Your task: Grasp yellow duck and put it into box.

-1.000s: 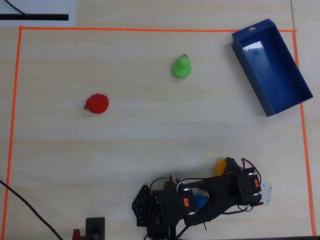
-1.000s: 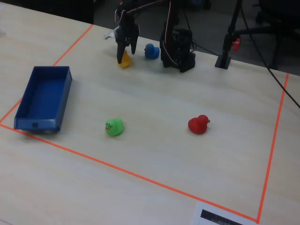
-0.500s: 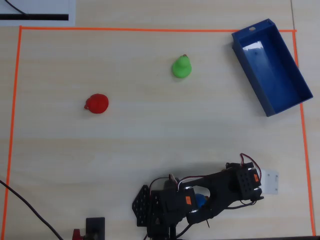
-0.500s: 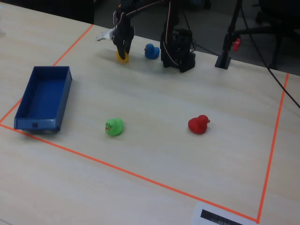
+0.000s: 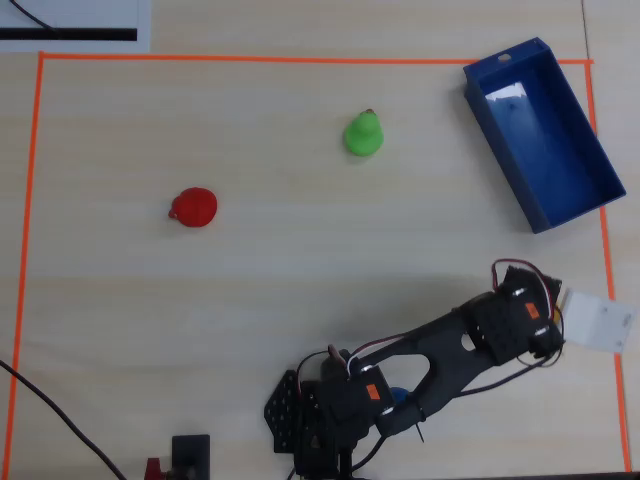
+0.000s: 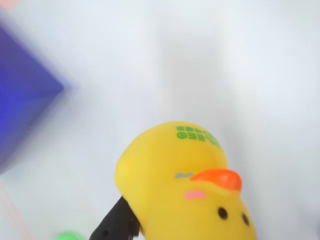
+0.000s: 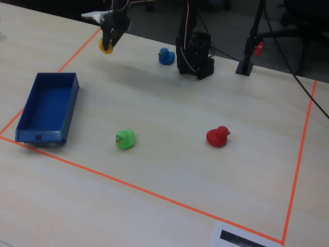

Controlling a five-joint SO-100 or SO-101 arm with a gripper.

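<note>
The yellow duck (image 6: pixel 185 190) fills the lower part of the wrist view, pressed against one black finger (image 6: pixel 117 225). In the fixed view my gripper (image 7: pixel 109 41) is shut on the duck (image 7: pixel 106 47) and holds it above the table, near the far orange tape line. The dark blue box (image 7: pixel 49 105) stands open on the table, nearer the camera than the gripper and apart from it. In the overhead view the box (image 5: pixel 545 140) lies at the upper right, and my gripper (image 5: pixel 540 320) is below it, hiding the duck. The box shows as a blue blur in the wrist view (image 6: pixel 20 100).
A green duck (image 5: pixel 363 134) and a red duck (image 5: pixel 194 207) sit mid-table; they also show in the fixed view as green (image 7: pixel 125 139) and red (image 7: pixel 218 136). A blue duck (image 7: pixel 165 56) sits by the arm base (image 7: pixel 195 51). Orange tape (image 5: pixel 30 200) frames the workspace.
</note>
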